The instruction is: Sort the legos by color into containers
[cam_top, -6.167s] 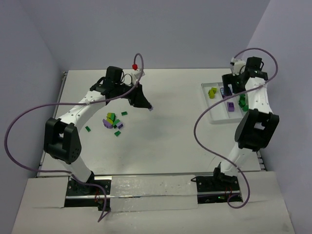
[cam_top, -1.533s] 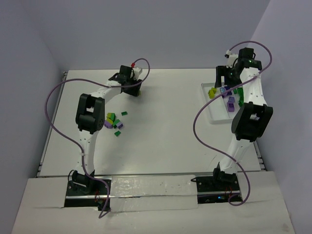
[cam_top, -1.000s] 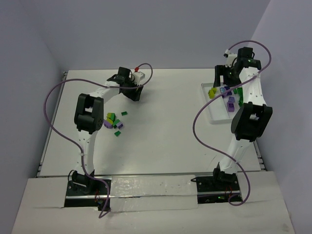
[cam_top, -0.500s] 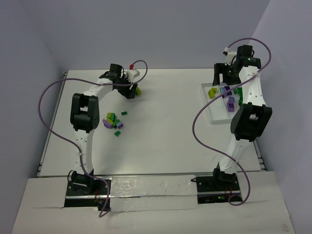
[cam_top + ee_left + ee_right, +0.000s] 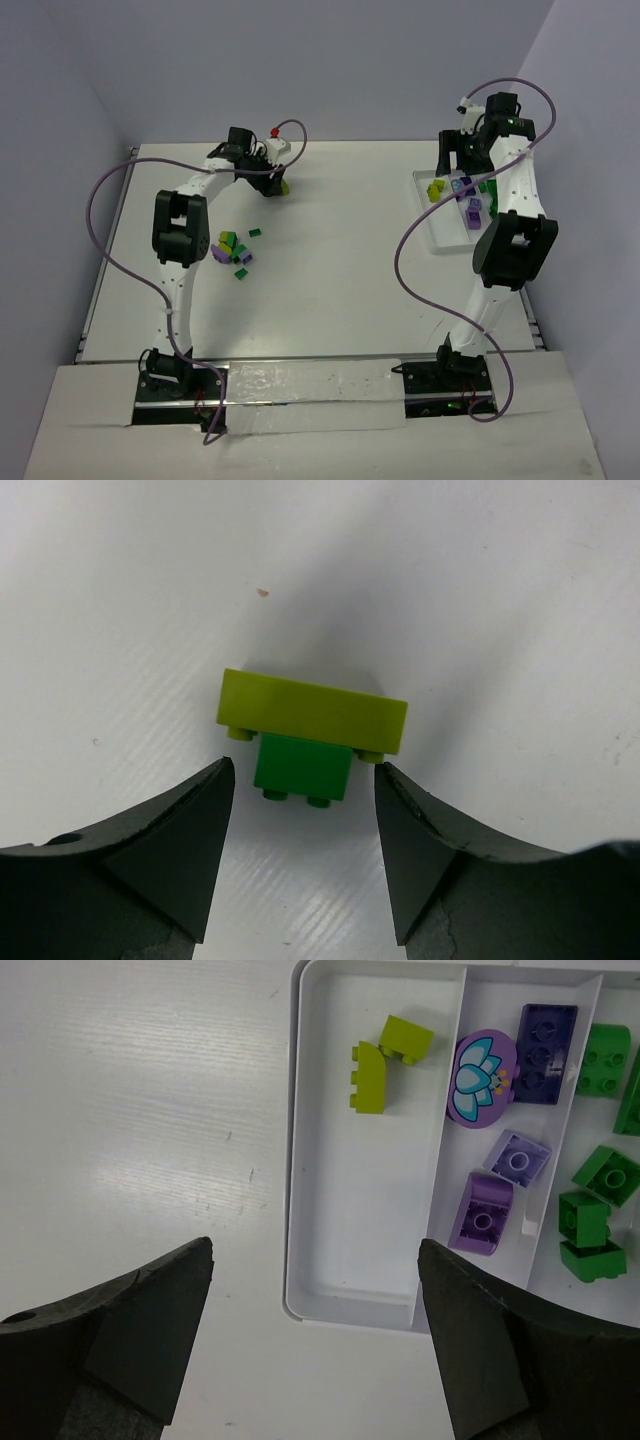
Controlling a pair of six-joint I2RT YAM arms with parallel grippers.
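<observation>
My left gripper [image 5: 270,182] is open at the back left of the table. In the left wrist view its fingertips [image 5: 225,775] flank a small dark green brick [image 5: 303,768] stuck to a wider yellow-green brick [image 5: 312,712], both resting on the table. My right gripper [image 5: 460,160] is open and empty above the white divided tray [image 5: 438,243]. The right wrist view shows the tray's rim [image 5: 297,1160] with yellow-green bricks [image 5: 390,1060], purple bricks [image 5: 500,1150] and dark green bricks [image 5: 598,1205] in separate compartments. A pile of mixed bricks [image 5: 232,253] lies at centre left.
Two separate dark green bricks lie next to the pile. The left arm's purple cable [image 5: 110,190] loops over the left side of the table. The tray sits near the table's right edge.
My left gripper has moved from the table's middle to the back left, over the yellow-green and green bricks. My right gripper has shifted slightly back over the tray.
</observation>
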